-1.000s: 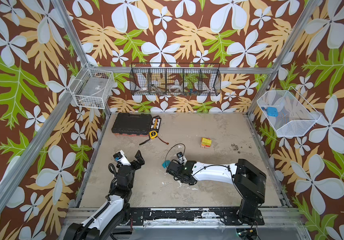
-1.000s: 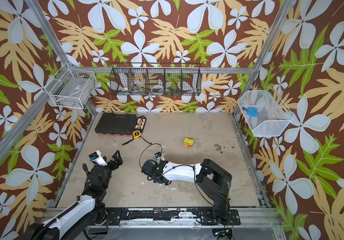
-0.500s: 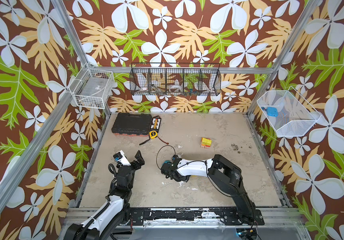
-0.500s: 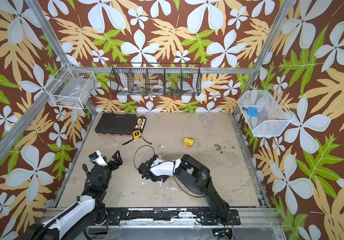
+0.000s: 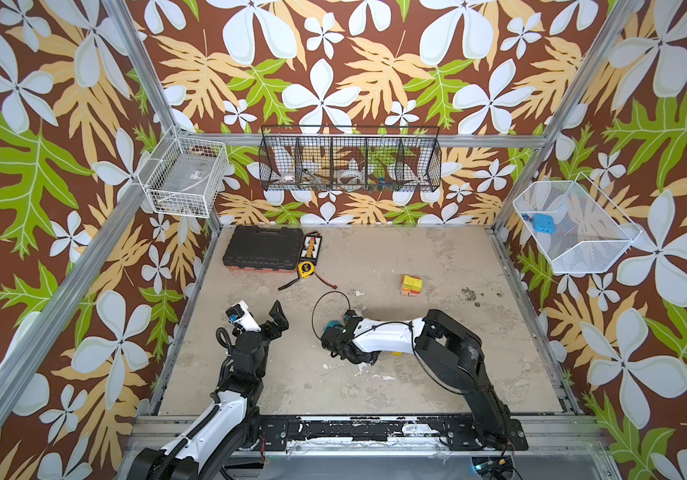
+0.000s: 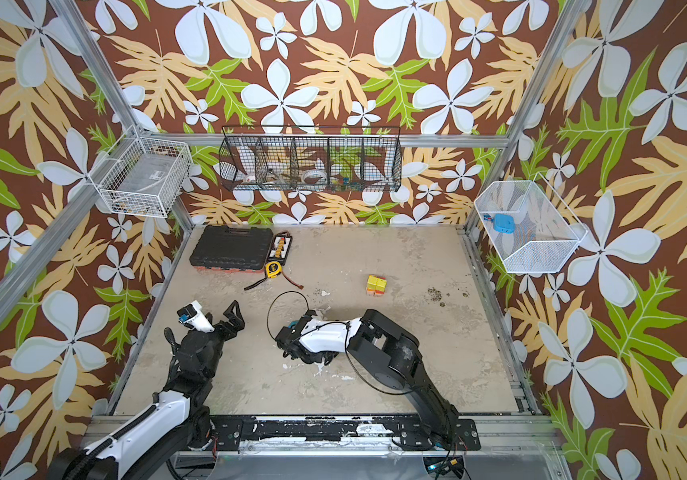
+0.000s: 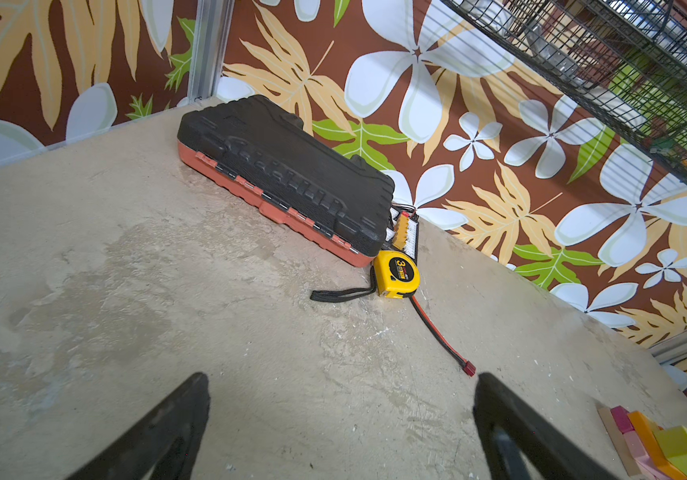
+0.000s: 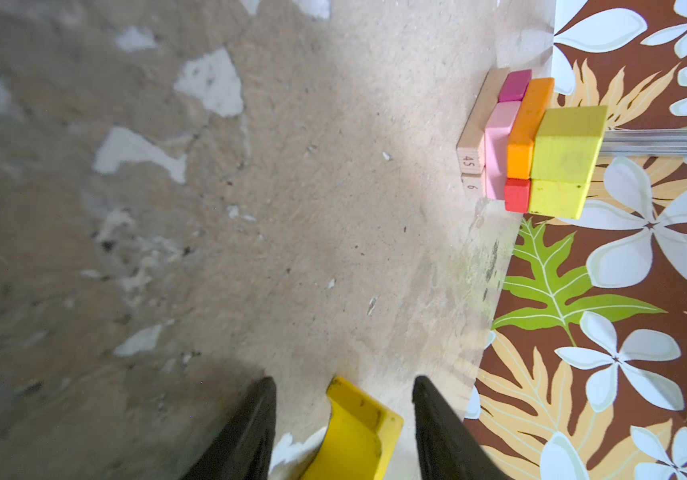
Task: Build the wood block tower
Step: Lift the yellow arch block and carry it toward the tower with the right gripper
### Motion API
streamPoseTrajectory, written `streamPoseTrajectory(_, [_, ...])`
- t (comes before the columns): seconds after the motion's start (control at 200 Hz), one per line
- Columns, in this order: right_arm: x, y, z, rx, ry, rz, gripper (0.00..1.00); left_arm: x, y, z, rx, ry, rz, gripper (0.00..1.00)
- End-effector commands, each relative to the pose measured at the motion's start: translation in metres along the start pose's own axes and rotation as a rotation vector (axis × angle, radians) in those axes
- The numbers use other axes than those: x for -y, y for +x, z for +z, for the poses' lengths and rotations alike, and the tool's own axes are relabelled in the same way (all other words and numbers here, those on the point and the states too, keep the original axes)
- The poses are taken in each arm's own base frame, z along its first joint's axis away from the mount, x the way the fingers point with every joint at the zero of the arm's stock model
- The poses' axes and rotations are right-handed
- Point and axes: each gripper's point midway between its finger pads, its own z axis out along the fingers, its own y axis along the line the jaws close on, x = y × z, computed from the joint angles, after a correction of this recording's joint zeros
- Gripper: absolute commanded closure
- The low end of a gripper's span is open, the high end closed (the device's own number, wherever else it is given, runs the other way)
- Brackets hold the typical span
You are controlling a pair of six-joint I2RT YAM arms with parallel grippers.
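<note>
jaws of right gripper (image 8: 342,380) stand apart, yellow block (image 8: 354,428) between them with a gap showing on each side. left gripper (image 7: 340,376) jaws spread wide over bare table (image 7: 167,270), front left in both top views. tower (image 5: 411,285) stands well apart from both, toward back right: tan planks (image 8: 477,124) at base, pink and magenta, then orange and red, yellow-green blocks (image 8: 566,158) on top.
</note>
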Motion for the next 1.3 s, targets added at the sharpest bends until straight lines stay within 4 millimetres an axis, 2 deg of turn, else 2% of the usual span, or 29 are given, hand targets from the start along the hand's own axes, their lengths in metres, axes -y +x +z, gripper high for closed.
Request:
streamPoseTrajectory(0.0, [-0.038,-0.009,-0.008,0.006,-0.206,0.109,0.40,0.002,-0.006,0.000,0.026,0.007,-0.017,0.00])
streamPoseTrajectory(0.09, [-0.030,-0.014,-0.016,0.032,-0.208,0.158,0.36,0.002,-0.007,-0.001,0.030,0.008,-0.016,0.00])
streamPoseTrajectory(0.255, [0.015,-0.016,-0.041,0.140,-0.296,0.406,0.31,0.002,-0.006,-0.001,0.028,0.009,-0.017,0.00])
streamPoseTrajectory(0.41, [0.046,0.007,-0.043,0.207,-0.494,0.665,0.41,0.003,-0.006,-0.002,0.029,0.016,-0.017,0.00])
streamPoseTrajectory(0.505, [0.060,0.027,-0.035,0.198,-0.553,0.766,0.39,0.003,-0.007,-0.003,0.034,0.018,-0.019,0.00])
streamPoseTrajectory(0.626, [0.047,0.035,-0.028,0.171,-0.654,0.782,0.41,0.004,-0.006,-0.003,0.030,0.025,-0.019,0.00])
streamPoseTrajectory(0.741, [0.036,0.039,-0.020,0.147,-0.663,0.775,0.44,0.004,-0.006,-0.003,0.029,0.027,-0.018,0.00])
streamPoseTrajectory(1.106, [0.033,0.048,-0.002,0.099,-0.606,0.767,0.57,0.003,-0.006,-0.004,0.029,0.025,-0.019,0.00])
streamPoseTrajectory(1.296, [0.027,0.052,0.005,0.080,-0.594,0.756,0.67,0.006,-0.005,-0.004,0.025,0.038,-0.015,0.00])
